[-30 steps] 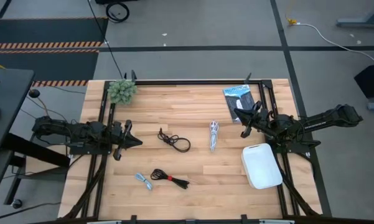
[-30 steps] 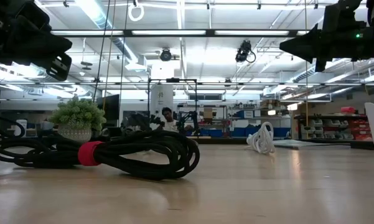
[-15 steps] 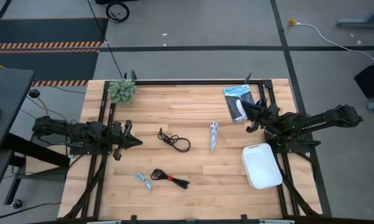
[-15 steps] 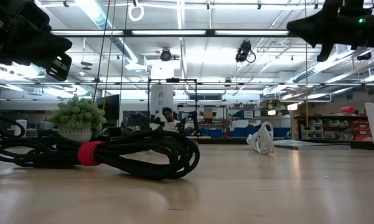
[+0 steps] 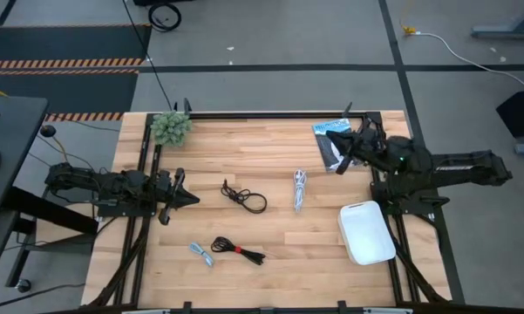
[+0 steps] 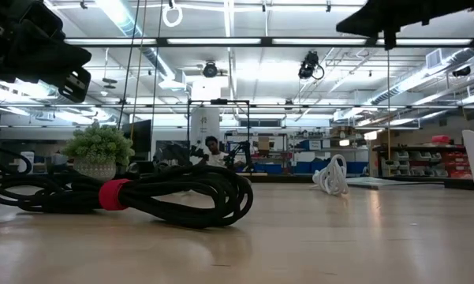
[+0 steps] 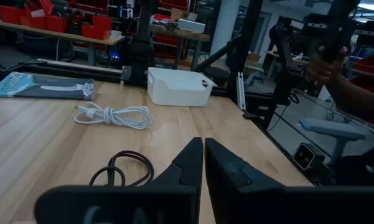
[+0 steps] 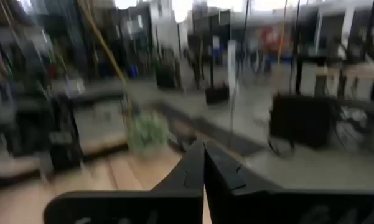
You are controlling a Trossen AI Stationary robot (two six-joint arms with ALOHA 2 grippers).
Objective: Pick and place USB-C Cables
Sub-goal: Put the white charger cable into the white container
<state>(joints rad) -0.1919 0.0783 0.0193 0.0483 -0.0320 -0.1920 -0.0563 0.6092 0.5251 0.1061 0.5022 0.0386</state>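
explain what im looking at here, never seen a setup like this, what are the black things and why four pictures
The black things are two robot arms at a wooden table, each ending in a two-finger gripper. The four pictures are one moment from four cameras: one overhead, one at table height, and one on each arm's wrist.

On the table lie four coiled cables: black cable, white cable, black cable with a red band and pale blue cable. There is also a white tray, a dark packet and a small plant.

The left gripper and the right gripper are both shut and hold nothing.
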